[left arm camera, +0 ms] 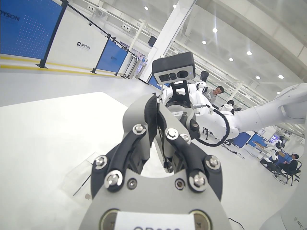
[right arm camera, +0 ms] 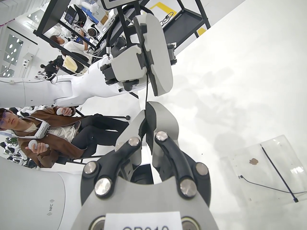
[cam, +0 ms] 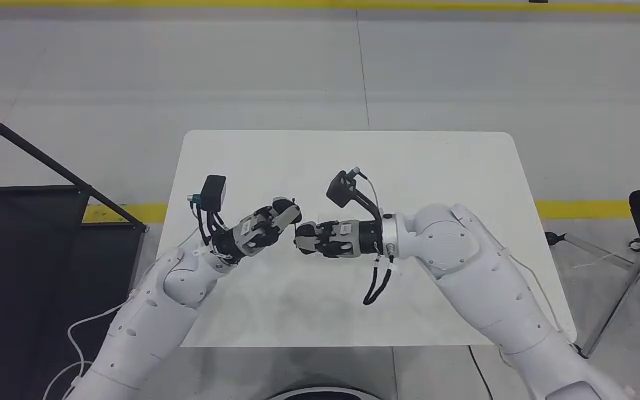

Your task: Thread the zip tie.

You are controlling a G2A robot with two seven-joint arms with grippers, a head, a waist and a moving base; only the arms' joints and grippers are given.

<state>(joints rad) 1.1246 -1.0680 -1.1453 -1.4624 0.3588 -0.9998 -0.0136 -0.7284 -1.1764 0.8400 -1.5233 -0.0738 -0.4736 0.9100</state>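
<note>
Right hand [right arm camera: 146, 111] pinching zip tie [right arm camera: 146, 96], left hand [right arm camera: 146, 80] pinching other end, ends hidden inside both grips

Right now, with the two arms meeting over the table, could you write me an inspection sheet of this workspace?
Surface: white table.
Job's things: zip tie runs between the two grippers, above the table; two more zip ties lie on a clear plastic sheet.
Clutter: brown speck on the sheet.
Grippers: left gripper and right gripper are both shut on the zip tie, tips close together.
Cables: black cable looped at the right wrist.
Surroundings: blue barrier panels; yellow floor line.
</note>
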